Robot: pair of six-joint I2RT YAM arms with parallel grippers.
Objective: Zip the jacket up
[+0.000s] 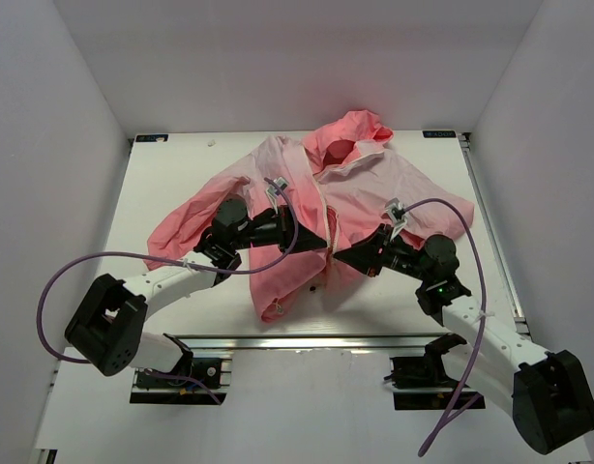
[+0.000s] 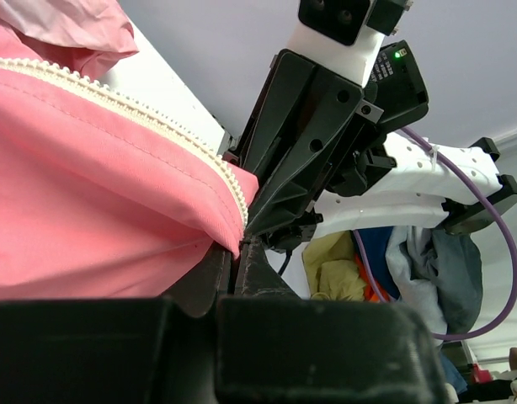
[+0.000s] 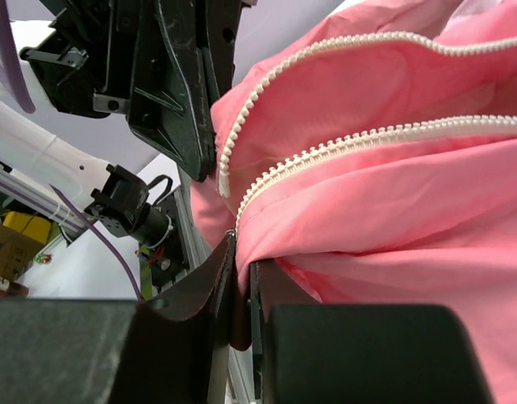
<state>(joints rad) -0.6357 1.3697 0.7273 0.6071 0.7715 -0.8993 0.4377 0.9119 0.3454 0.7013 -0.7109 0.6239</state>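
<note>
- A white table (image 1: 171, 174) is sitting between plain white walls (image 1: 45, 145), and a metal rail (image 1: 307, 340) is running along its near edge, where both arms are bolted.
- The left gripper (image 2: 239, 251) is pressing its jaws almost together, pinching the lower corner of one front edge of the jacket (image 1: 374, 184).
- The right gripper (image 3: 242, 261) is squeezing its jaws down to a thin slit, clamping the fabric at the bottom end of the other front edge.
- The two grippers are facing each other over the middle of the table with their tips just beside one another. Each is filling much of the other's wrist camera.
- Two rows of white zipper teeth (image 3: 368, 139) are running away from the grippers side by side, not meshing. The upper row is ending near the left gripper's finger and the lower row at the right gripper's.
- The jacket is lying spread over the middle and far part of the table, and its lower front is bunching up where the grippers are holding it.
- Its hood (image 1: 353, 135) is pointing toward the far edge, and one sleeve (image 1: 181, 227) is stretching out to the left.
- A purple cable (image 1: 47, 300) is looping out beside the left arm (image 1: 171, 280), and another is arching over the right arm (image 1: 481, 324).
- Past the table, in the left wrist view, a heap of clothes (image 2: 410, 261) is showing behind the right arm.
</note>
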